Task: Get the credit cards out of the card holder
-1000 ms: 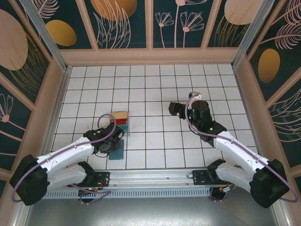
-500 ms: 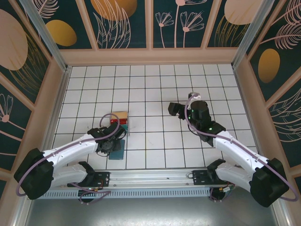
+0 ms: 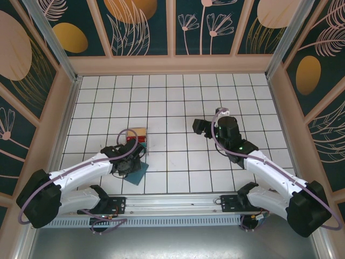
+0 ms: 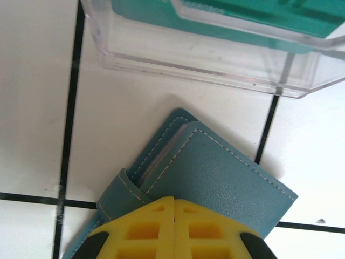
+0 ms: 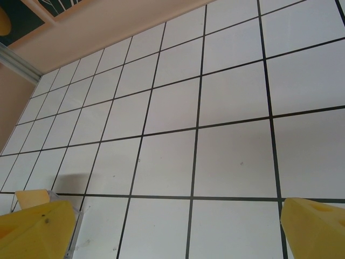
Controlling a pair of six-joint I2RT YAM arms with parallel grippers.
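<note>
The card holder (image 4: 226,178) is a slate-blue stitched sleeve lying flat and askew on the white tiles, also seen at the near left (image 3: 138,172). Thin pale edges show in its open pocket (image 4: 161,154); I cannot tell whether they are the credit cards. My left gripper (image 4: 173,200) is shut, its yellow fingers pressed together with the tips down on the holder's near part and nothing visible between them. It sits over the holder (image 3: 131,164). My right gripper (image 5: 178,226) hangs open above bare tiles, right of centre (image 3: 202,126).
A clear plastic tray (image 4: 205,65) with teal contents stands just beyond the holder; from above the tray (image 3: 139,137) shows orange, red and green items. Peach walls ring the tiled floor. Open tiles lie between the two arms.
The left gripper's fingers have closed fully. The card holder has turned from square with the tiles to a slanted position. The right arm has barely moved.
</note>
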